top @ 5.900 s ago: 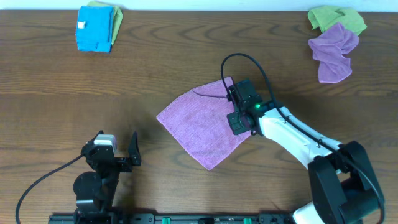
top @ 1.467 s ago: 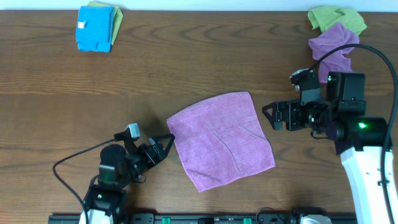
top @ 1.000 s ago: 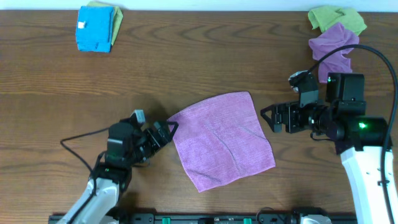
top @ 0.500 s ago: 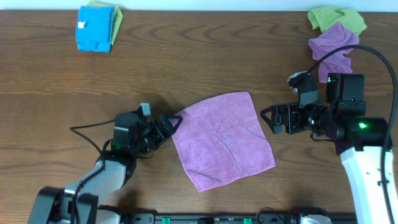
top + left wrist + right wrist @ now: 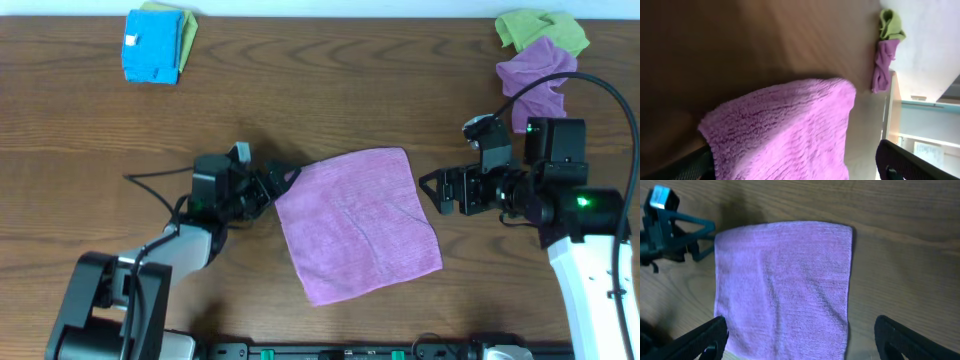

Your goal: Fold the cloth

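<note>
At far left of the wooden table (image 5: 90, 130) sits a folded blue cloth (image 5: 150, 48); at far right, a crumpled green rag (image 5: 540, 28) and a crumpled purple rag (image 5: 537, 82). The square, fuzzy lilac cloth (image 5: 358, 222) lies flat mid-table, its left corner between the left gripper's (image 5: 281, 182) spread fingers. The right gripper (image 5: 432, 193), likewise open and empty, hovers just beside its right edge.

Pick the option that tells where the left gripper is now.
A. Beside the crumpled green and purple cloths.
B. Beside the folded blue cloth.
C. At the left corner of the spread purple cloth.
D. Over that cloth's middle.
C: overhead, the left gripper sits at the left corner of the spread purple cloth, and the left wrist view shows that corner between its open jaws.
</note>
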